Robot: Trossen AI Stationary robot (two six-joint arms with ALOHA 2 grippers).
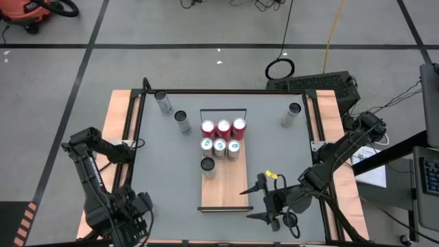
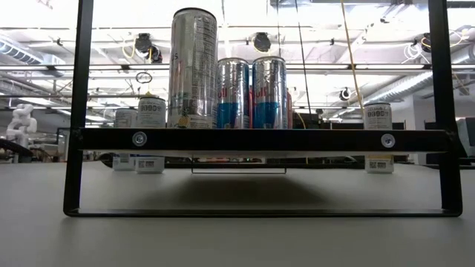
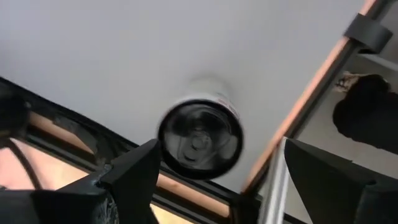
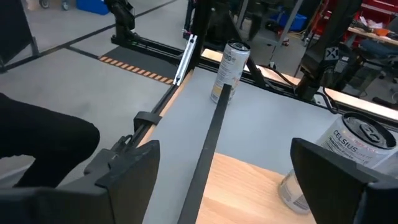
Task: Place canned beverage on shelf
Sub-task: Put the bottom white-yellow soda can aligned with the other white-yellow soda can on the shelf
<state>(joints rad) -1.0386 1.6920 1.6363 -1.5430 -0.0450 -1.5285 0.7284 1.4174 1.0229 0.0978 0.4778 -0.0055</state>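
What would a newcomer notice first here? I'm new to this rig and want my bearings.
The cluster of cans on the shelf stands out: three red cans by the wire rail, three blue-topped ones in front of them, and one silver can. Three more cans stand loose on the grey table. The open right hand hovers at the shelf's near end.

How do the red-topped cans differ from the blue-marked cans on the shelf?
The red-topped cans have red lids; the blue-marked cans have silver lids with blue tabs. The red-topped row stands nearer the wire rail; the blue-marked row is farther down the shelf. Both rows hold three upright cans.
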